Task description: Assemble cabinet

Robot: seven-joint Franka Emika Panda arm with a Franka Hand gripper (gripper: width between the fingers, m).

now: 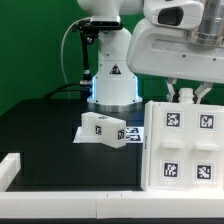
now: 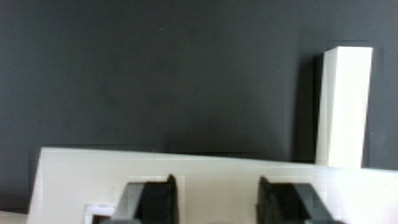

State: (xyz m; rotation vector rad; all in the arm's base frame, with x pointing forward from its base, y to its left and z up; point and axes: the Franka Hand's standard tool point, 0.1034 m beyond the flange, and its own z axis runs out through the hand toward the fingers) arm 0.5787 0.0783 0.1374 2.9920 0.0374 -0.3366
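The large tagged cabinet part stands near the table's front edge, toward the corner on the exterior view's right, with four black-and-white square tags facing the camera. The end effector sits at its top edge. In the wrist view the fingers stand apart with white plastic between them, but whether they are pinching it cannot be told. A small tagged block lies near the table's middle, in front of the robot base. A white rail runs along the front corner on the exterior view's left.

The risk appears to be a shallow hold. If only the top edge of so tall a part is caught, it could tilt or slip when lifted. It could then drop off the front edge or swing into the small block.

No words can be read. Only the square tags and a warning triangle on the base show
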